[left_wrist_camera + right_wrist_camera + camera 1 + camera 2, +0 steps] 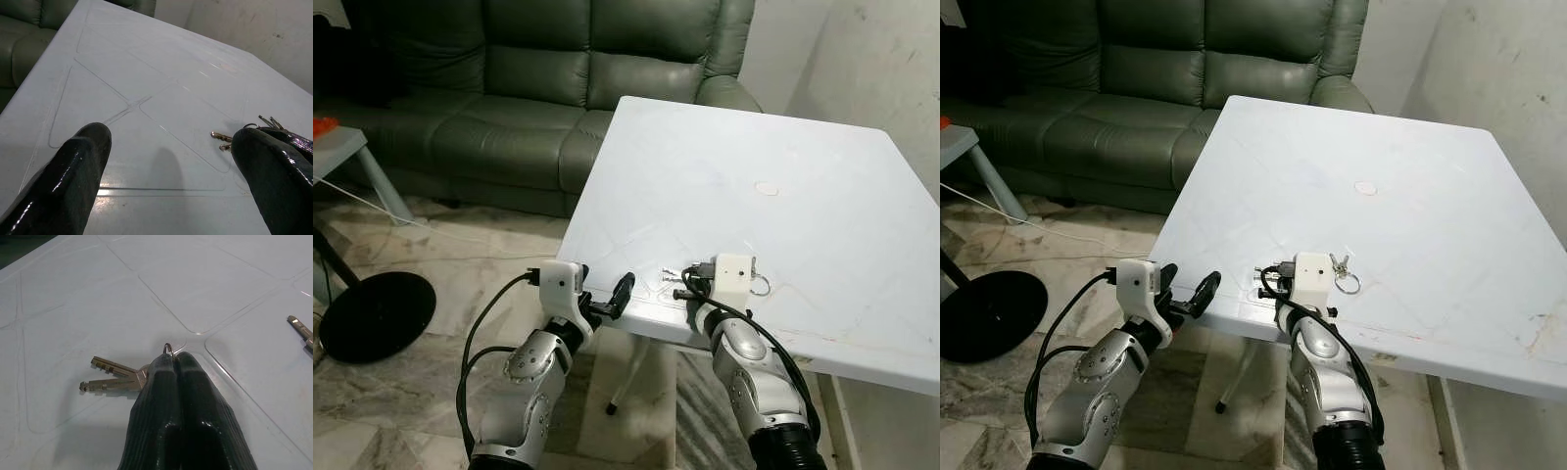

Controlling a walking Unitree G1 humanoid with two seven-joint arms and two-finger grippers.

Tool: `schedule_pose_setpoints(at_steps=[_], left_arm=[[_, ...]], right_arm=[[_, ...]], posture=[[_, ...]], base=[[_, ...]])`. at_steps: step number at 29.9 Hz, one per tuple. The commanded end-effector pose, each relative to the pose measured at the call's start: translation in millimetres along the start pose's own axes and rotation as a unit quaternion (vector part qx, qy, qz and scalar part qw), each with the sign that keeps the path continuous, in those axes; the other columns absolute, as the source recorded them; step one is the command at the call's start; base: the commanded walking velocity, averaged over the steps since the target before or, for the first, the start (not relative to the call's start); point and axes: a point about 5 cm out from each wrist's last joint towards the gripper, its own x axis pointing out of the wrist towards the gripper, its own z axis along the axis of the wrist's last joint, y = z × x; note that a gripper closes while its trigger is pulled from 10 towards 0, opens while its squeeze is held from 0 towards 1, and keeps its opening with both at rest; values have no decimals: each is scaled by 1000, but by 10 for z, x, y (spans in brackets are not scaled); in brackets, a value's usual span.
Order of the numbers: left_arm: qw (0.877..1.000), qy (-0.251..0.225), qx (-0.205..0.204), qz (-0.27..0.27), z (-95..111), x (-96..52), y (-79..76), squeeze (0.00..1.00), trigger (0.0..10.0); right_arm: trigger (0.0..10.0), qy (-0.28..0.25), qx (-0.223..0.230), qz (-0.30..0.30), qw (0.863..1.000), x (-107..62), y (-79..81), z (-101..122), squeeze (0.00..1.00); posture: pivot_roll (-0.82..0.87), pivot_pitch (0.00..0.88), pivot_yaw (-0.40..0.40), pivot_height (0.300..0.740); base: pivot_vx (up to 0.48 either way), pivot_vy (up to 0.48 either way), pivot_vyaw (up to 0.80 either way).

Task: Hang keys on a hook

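A small bunch of keys (115, 377) lies flat on the white table (783, 147) near its front edge. My right gripper (173, 357) is shut on their ring, with the keys fanning out beside the fingertips; it rests on the table under its white wrist box (734, 272). Another metal key ring (762, 285) lies just beyond that box. One more key tip (301, 328) sits off to the side. My left gripper (612, 299) is open at the table's front left edge, nothing between its fingers (83, 161), facing the keys (221, 139).
A green leather sofa (529, 88) stands behind the table on the left. A black round base (377, 313) and a white cable (460, 235) lie on the marble floor. A wall (881, 59) runs along the right.
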Motion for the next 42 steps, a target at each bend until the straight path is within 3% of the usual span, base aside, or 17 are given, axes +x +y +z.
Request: schedule_pose_setpoints(at_steps=[1,8,9,12,26,34,39,42], left_arm=[[1000,-10,-10,-7,44,35,-89,0,10000],[1000,-15,-9,-7,78,48,-84,0,10000],[1000,-16,-9,-7,88,51,-88,0,10000],[1000,-19,-7,-11,102,54,-101,0,10000],[998,-23,19,-49,160,121,-202,0,10000],[998,-39,24,-36,252,139,-130,0,10000],[997,-64,34,-1,366,115,19,0,10000],[997,-68,36,10,389,101,60,0,10000]], right_arm=[[0,-19,2,-4,1000,-15,-8,65,0],[157,-75,23,11,997,-41,-10,210,0],[10000,-110,26,32,993,-80,5,277,0],[10000,-149,58,66,985,-128,15,346,0],[10000,-215,65,111,968,-237,-7,491,0],[10000,-247,80,60,964,-289,-264,584,0],[10000,-267,43,2,963,-365,-514,620,0],[10000,-273,39,0,961,-399,-562,613,0]], posture=[[-25,28,-60,740],[-22,21,-61,740],[-22,20,-60,740],[-22,20,-60,740],[-31,0,-48,740],[-29,0,-52,740],[-21,0,-60,740],[-20,2,-62,740]], base=[[0,0,0],[0,0,0],[0,0,0],[0,0,0],[0,0,0],[0,0,0],[0,0,0],[0,0,0]])
